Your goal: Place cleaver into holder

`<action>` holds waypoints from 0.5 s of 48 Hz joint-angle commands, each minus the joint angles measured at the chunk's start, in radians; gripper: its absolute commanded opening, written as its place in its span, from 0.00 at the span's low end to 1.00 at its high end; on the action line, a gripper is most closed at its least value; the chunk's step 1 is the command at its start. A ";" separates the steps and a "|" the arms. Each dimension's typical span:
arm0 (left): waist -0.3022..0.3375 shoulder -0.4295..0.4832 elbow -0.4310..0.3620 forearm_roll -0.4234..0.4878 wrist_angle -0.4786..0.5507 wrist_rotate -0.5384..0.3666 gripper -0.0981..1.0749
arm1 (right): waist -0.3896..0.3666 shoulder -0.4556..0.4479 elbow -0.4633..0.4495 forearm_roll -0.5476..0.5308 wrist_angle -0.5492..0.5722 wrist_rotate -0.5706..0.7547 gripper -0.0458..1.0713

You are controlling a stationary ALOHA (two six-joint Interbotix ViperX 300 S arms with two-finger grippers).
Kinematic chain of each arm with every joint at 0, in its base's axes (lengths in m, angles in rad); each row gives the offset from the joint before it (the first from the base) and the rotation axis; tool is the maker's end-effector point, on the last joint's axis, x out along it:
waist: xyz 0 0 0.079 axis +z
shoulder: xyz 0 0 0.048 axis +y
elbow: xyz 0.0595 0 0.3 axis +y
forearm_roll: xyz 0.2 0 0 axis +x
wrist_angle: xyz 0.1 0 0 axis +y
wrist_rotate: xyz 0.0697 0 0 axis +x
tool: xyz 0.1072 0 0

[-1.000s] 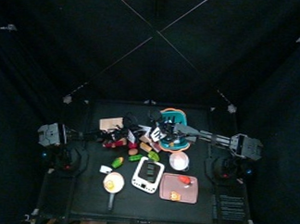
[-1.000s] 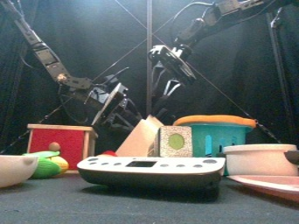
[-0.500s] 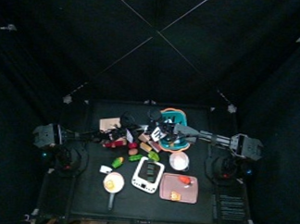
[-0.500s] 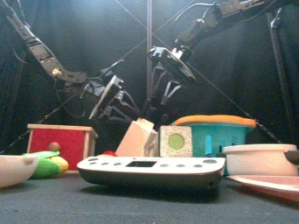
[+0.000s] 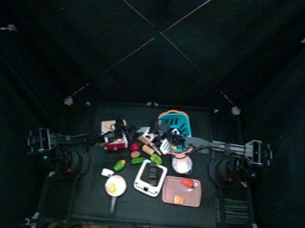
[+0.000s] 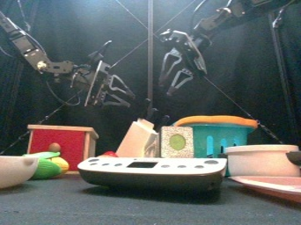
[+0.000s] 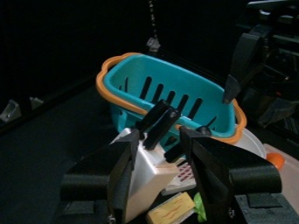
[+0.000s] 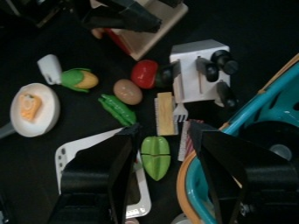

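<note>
Small black surface (image 6: 47, 206), pretty crowded. Near edge: white kitchen scale (image 6: 153, 172) in the middle, white bowl (image 6: 20, 170) far left, pink plate (image 6: 273, 185) right. Behind those: red wooden box (image 6: 62, 143) left, knife holder (image 6: 140, 139) centre, teal basket (image 6: 219, 134) with orange rim and white pot (image 6: 260, 159) right.

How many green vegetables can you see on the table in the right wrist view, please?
2: a green pepper beside the teal basket, and a cucumber next to the potato. Others may be hidden.
</note>
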 commanded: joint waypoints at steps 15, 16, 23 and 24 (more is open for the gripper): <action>-0.132 -0.061 0.041 0.110 -0.012 0.000 0.78 | 0.077 -0.278 0.408 -0.066 -0.408 0.000 0.79; -0.146 -0.061 0.044 0.118 -0.012 0.000 0.78 | 0.083 -0.290 0.423 -0.069 -0.422 0.000 0.79; -0.236 -0.055 0.048 0.129 -0.012 0.000 0.78 | 0.135 -0.367 0.532 -0.086 -0.483 -0.002 0.79; -0.250 -0.055 0.048 0.129 -0.012 0.000 0.78 | 0.141 -0.374 0.545 -0.086 -0.486 0.000 0.79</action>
